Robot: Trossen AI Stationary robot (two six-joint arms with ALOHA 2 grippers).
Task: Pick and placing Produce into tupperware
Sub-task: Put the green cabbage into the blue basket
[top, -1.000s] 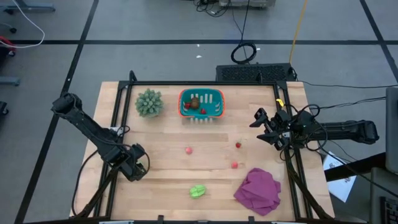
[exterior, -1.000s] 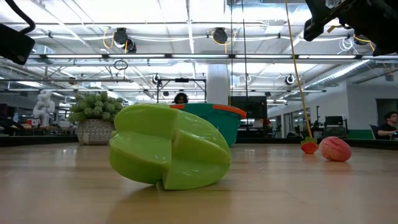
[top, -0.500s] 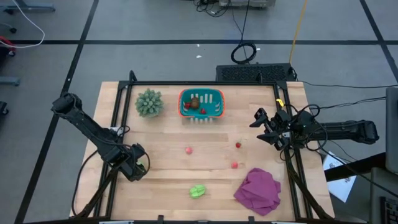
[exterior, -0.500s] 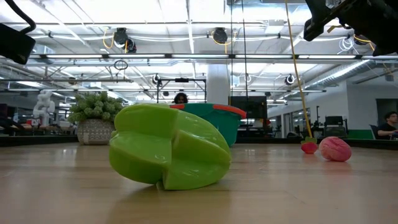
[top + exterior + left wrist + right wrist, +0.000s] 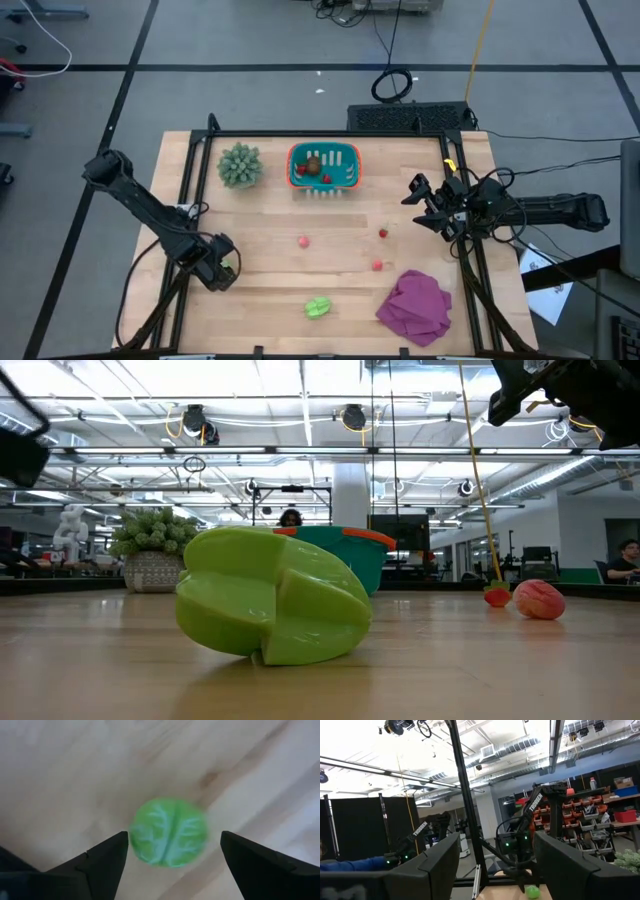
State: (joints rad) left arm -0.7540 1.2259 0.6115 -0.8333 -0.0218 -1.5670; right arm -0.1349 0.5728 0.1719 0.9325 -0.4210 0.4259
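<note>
- Done so far: teal-blue rectangular plastic tub w/ orange-red rim sits at the table's far side, next to the spiky grey-green plant. It already holds a brown oval piece and at least 2 tiny red pieces.
- Left to do: 3 small red pieces loose on the wood, one mid-table and two more toward the right. Also a ridged light-green toy fruit near the front edge and a round light-green cabbage-like ball on the left. Judged roughly half done.
- Left gripper is low at the left, fingers spread wide either side of the cabbage ball, not touching it yet.
- Right gripper waits raised at the right edge, fingers apart, empty.
- Hard to see: the cabbage ball is mostly hidden under the left gripper from above. The big green fruit blocks most of the tub at table height, so exact tub count unsure.
- Magenta crumpled cloth lies front right; can't tell if anything is under it.
</note>
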